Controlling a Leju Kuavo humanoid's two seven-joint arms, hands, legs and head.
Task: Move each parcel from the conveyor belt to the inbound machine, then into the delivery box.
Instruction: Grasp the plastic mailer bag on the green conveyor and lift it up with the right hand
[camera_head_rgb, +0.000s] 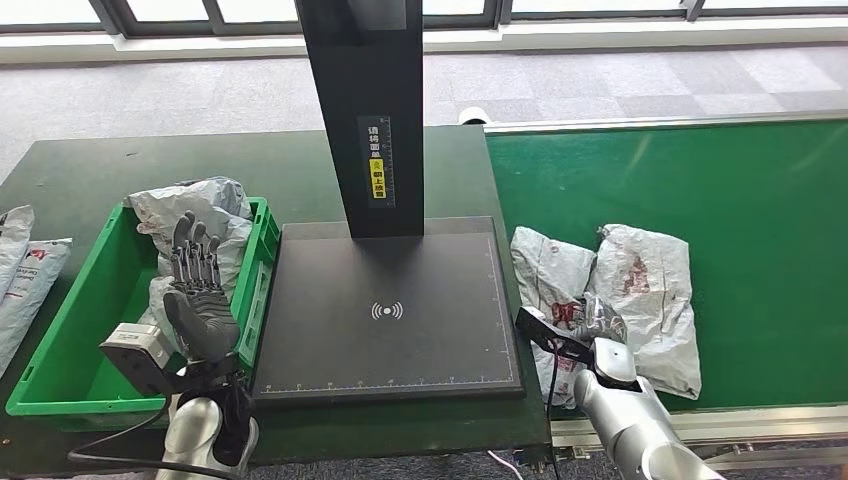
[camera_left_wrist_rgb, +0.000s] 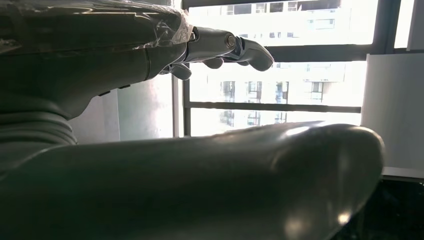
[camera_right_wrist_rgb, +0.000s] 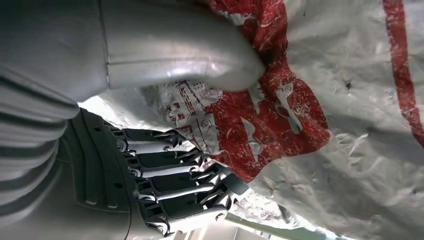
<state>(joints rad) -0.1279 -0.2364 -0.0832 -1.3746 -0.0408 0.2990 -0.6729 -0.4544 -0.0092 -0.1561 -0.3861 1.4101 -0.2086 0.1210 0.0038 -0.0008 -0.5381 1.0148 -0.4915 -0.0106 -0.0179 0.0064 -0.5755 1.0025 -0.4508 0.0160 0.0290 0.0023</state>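
Right hand (camera_head_rgb: 592, 325) pinches the nearer parcel (camera_head_rgb: 550, 275) at the conveyor belt's (camera_head_rgb: 780, 200) near edge; left hand (camera_head_rgb: 200, 300) spread, empty. Lift cleanly toward the inbound machine (camera_head_rgb: 390, 310).

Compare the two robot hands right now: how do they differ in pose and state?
The left robot hand is raised over the green delivery box, fingers spread and upright, holding nothing. The right robot hand is down on the conveyor belt, its thumb and fingers closed on a grey parcel with red print. Both reach in on silver arms.
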